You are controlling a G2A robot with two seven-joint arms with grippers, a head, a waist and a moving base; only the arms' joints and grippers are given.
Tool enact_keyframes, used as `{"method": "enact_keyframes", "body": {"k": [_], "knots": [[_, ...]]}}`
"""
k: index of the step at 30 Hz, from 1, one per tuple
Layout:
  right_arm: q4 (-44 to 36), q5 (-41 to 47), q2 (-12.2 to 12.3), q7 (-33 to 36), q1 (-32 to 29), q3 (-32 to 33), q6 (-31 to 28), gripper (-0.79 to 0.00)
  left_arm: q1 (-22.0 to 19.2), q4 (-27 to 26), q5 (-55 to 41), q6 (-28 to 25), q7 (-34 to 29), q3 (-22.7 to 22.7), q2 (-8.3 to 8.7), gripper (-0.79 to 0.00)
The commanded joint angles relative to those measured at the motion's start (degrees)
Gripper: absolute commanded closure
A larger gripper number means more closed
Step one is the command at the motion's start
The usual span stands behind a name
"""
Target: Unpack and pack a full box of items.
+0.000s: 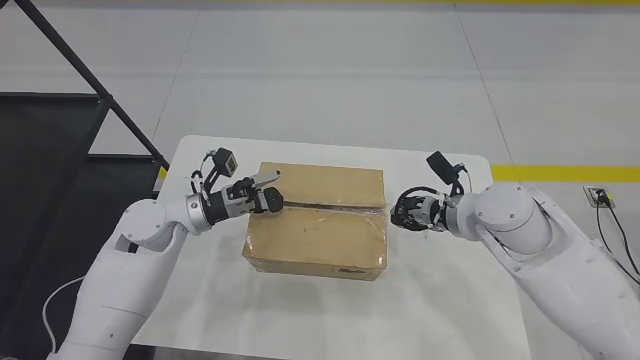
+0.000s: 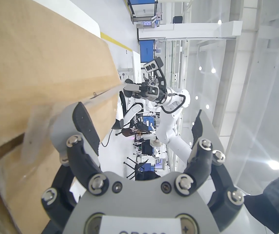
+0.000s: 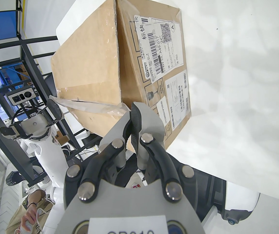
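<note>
Overhead, the cardboard box (image 1: 315, 225) sits closed at the middle of the white table (image 1: 440, 300). My left gripper (image 1: 268, 198) is over one end of its top seam, and my right gripper (image 1: 403, 210) is just off the opposite end.

From my left wrist, my left fingers (image 2: 85, 122) stand spread wide, one finger over the box's top by the taped seam.

From my right wrist, my right fingers (image 3: 135, 120) are pressed together with nothing visible between them. Their tips are just beside the box end, near loose clear tape (image 3: 85, 103) and printed labels (image 3: 163, 49).
</note>
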Motion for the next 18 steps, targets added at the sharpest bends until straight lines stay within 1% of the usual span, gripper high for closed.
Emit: {"method": "enact_keyframes", "body": {"k": [1,10,18], "knots": [[0.0,-0.2,0.0,0.2,0.0,0.1,0.1,0.000,-0.6,1.0,-0.3,-0.3,0.0,0.6,-0.24,-0.785],[0.5,-0.5,-0.2,0.8,0.0,0.4,0.1,0.000,-2.3,4.6,0.3,-0.7,0.1,2.2,-0.84,-0.785],[1.4,-0.8,-0.7,1.6,0.6,-0.1,0.3,0.000,-3.0,6.5,0.8,-1.2,0.2,3.2,-1.26,-0.785]]}}
